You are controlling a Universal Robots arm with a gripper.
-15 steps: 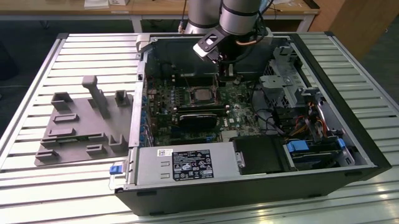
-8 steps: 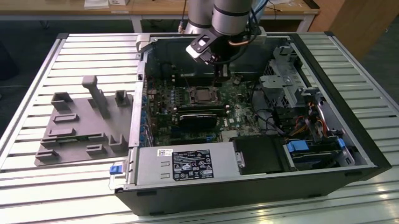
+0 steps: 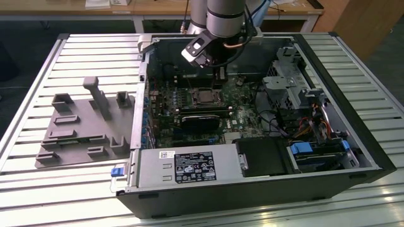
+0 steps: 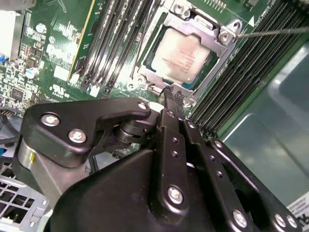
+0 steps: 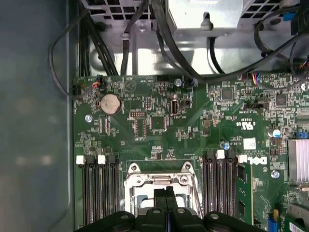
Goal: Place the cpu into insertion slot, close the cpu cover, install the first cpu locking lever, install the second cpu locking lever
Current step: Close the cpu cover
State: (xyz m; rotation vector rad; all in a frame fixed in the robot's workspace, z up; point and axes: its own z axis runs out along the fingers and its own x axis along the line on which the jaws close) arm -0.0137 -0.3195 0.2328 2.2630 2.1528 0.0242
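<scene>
pincer [image 4: 172, 96]: closed, nothing seen between its tips
cpu [image 4: 181, 53]: under the cpu cover [image 4: 203, 23], just ahead of the tips

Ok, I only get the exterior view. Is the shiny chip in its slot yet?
Observer: Yes. In the second wrist view the cpu lies flat, with the cpu cover down around it.
Operator: Is the claw open?
Observer: No, the claw is shut, and its tips are right at the cover's edge.
Operator: And the levers?
Observer: One thin lever sticks out sideways from the cover's corner, over the memory slots.
</scene>
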